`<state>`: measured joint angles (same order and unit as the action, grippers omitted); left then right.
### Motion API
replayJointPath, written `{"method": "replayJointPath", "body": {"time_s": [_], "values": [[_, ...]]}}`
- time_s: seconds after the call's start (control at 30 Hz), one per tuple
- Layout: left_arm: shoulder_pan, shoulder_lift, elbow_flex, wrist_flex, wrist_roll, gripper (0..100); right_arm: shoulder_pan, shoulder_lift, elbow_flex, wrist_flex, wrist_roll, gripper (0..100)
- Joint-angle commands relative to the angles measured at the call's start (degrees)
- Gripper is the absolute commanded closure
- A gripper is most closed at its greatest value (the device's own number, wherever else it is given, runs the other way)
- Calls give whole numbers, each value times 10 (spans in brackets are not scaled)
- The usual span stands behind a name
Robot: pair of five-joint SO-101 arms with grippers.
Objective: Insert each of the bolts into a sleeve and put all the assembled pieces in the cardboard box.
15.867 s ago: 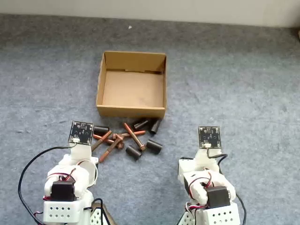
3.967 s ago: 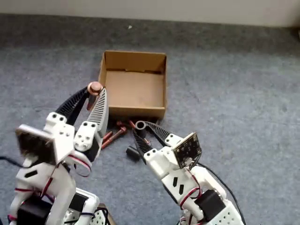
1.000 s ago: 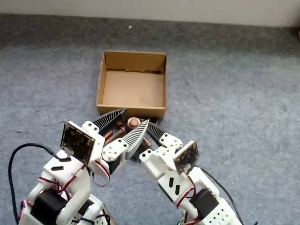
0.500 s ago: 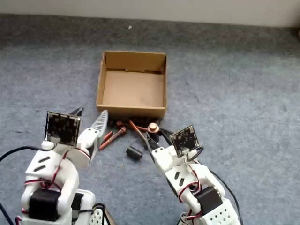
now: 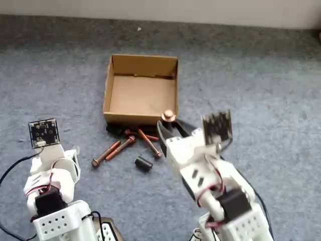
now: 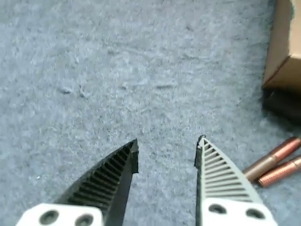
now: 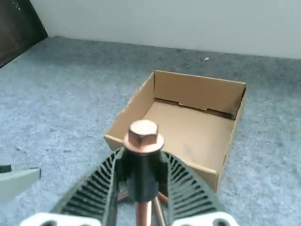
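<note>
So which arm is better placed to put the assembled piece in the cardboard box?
Right: right tool grips the sleeved bolt near the cardboard box; left tool is open, empty, farther back.

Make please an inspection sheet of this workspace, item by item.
Surface: grey carpet, flat.
Job's things: cardboard box empty; one bolt in a sleeve, held; loose bolts and a loose sleeve on the carpet in front of the box.
Clutter: a pale speck beyond the box.
Grippers: right gripper, jaws shut on the sleeve; left gripper, jaws open, above carpet.
Cables: black cable beside the left arm.
Surroundings: pale wall.
</note>
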<state>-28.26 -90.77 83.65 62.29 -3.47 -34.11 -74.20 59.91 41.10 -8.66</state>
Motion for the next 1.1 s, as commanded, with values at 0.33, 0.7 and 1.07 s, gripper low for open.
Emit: {"method": "replayJointPath", "body": {"time_s": [0.33,0.7,1.07], "values": [[-7,-5,55,-3,-63,783,21,458,-153,-349,104,995],[-7,-5,57,-3,-66,783,53,608,-271,-254,106,848],[-7,-5,58,-3,-67,783,53,607,-408,83,51,843]]}}
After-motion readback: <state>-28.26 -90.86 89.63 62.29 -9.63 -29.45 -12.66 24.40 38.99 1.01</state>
